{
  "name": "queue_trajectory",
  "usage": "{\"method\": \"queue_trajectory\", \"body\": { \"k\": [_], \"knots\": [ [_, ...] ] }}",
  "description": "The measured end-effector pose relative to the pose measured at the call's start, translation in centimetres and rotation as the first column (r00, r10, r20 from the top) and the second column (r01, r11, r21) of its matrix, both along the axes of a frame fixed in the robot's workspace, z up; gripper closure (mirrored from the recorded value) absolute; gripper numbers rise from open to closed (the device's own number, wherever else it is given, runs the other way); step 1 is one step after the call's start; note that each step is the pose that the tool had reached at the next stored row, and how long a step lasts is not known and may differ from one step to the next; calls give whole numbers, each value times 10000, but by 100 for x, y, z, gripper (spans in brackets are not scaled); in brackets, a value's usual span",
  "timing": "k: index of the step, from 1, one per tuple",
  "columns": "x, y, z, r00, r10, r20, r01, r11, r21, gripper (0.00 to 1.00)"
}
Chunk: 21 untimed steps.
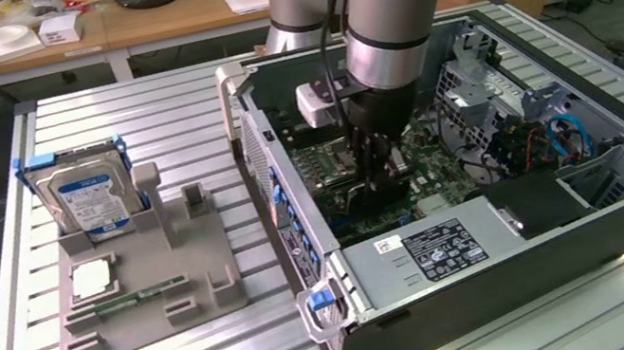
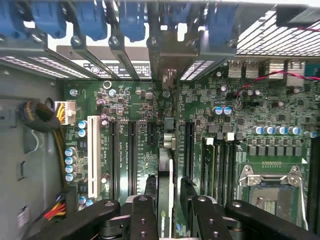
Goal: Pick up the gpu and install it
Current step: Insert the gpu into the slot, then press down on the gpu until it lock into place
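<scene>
Wrist view: my black fingers [image 2: 145, 220] part open on either side of the thin green gpu card [image 2: 165, 195], edge-on above the green motherboard [image 2: 225, 145]; I judge installation underway, needing slot alignment.

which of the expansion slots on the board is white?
The long slot nearest the yellow-and-black cable bundle, at the outer end of the row. The other slots beside it are black. The gpu stands edge-on among the black ones.

Labels apparently too blurred, none legible
</scene>
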<state>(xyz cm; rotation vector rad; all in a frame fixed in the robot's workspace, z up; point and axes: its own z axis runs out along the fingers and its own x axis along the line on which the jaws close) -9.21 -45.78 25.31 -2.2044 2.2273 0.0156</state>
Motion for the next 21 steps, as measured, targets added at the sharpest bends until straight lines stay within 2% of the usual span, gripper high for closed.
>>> {"method": "queue_trajectory", "body": {
  "k": [6, 9, 10, 11, 14, 21],
  "knots": [
    [-1, 0, 182, 10000, -1, 22, 1, 10000, -1, 67],
    [0, 1, 183, 10000, -1, 26, 1, 10000, 1, 68],
    [-1, 1, 183, 10000, -1, 26, 1, 10000, 1, 74],
    [-1, 1, 183, 10000, -1, 25, 1, 10000, 1, 74],
    [-1, 0, 183, 10000, -1, 25, 1, 10000, 0, 90],
    [-1, 1, 183, 10000, -1, 25, 1, 10000, 1, 90]
  ]
}}
